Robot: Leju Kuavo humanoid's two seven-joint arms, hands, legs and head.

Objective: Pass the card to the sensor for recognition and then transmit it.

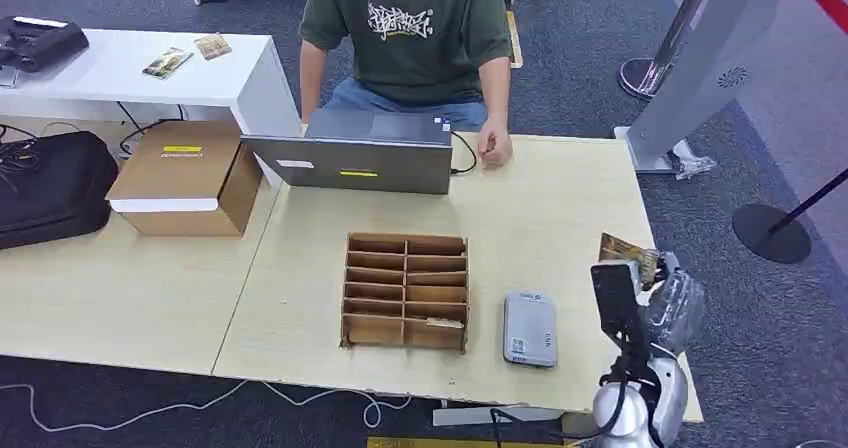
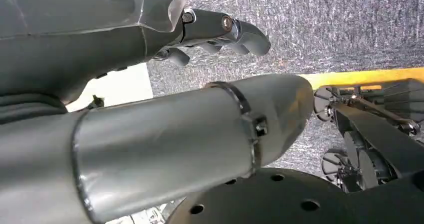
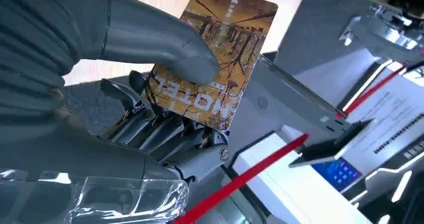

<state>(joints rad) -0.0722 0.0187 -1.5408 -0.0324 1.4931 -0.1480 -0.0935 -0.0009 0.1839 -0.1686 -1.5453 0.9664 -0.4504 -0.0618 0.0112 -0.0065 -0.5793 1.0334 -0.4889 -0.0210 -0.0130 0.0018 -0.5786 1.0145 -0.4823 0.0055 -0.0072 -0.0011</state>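
Card [image 3: 220, 59] is held in the right hand [image 3: 150, 114], pinched between the thick grey thumb pressed on its printed face and the darker fingers [image 3: 170, 139] curled behind it. In the head view the card [image 1: 625, 250] is seen at about 3 o'clock of the wooden divider box [image 1: 406, 290], above the right edge of the light wooden table [image 1: 560, 218], with the right hand [image 1: 668, 303] just below it. The card sensor [image 1: 529, 328], a small grey-white unit lying flat on the table, is placed at 3 o'clock of the divider box and at roughly 8 o'clock of the card, apart from it.

Writing: large pale letters are printed on the card face, seen turned over and partly covered by the thumb; "HOTEL" is the likely reading. A line of small characters near the card's far edge cannot be read. The artwork is brown and gold.

Left hand [image 2: 220, 34] is seen hanging over grey carpet, fingers open and nearly straight, nothing in them.

A person in a dark green shirt [image 1: 405, 28] with a white graphic print, not legible, is seated at 12 o'clock behind an open laptop [image 1: 360, 153]. A cardboard carton [image 1: 185, 178] with a yellow label is noted at 10 o'clock.
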